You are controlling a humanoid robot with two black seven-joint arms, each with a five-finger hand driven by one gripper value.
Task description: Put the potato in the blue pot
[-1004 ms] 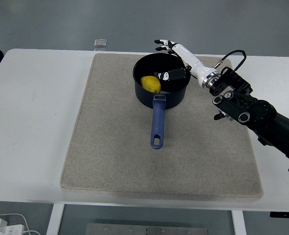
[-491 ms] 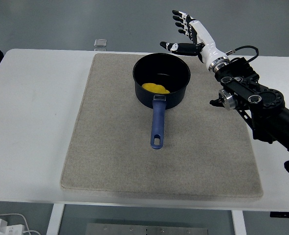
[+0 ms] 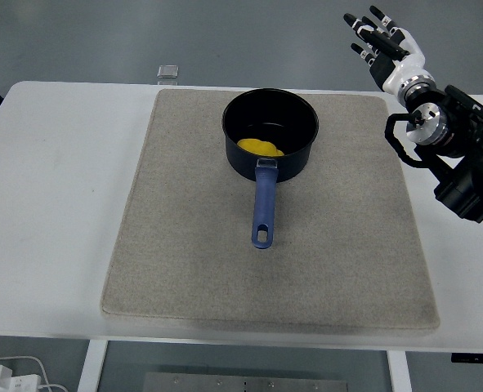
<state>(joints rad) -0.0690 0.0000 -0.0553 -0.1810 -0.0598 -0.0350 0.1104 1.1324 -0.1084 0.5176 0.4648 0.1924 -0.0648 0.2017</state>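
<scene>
The white tabletop (image 3: 61, 204) carries a large rectangular mat (image 3: 225, 269) of coarse grey-beige fabric with rounded corners, unchanged from half a second ago. The right arm (image 3: 462, 155), black and jointed, has swung back from above the pot's far rim toward the far right corner and now sits higher and further right. The blue pot (image 3: 270, 135) stands as before on the mat's far middle, round and smooth-walled with a dark interior, its long blue handle (image 3: 263, 208) pointing toward the near edge and ending in a hanging slot. The right hand (image 3: 386, 51), white-backed with black fingers, is raised beyond the tabletop's far edge, fingers spread and empty. The potato (image 3: 260, 148), yellow and lumpy, lies inside the pot against the near wall, where it lay before. A small square object (image 3: 168, 72) sits at the far edge.
</scene>
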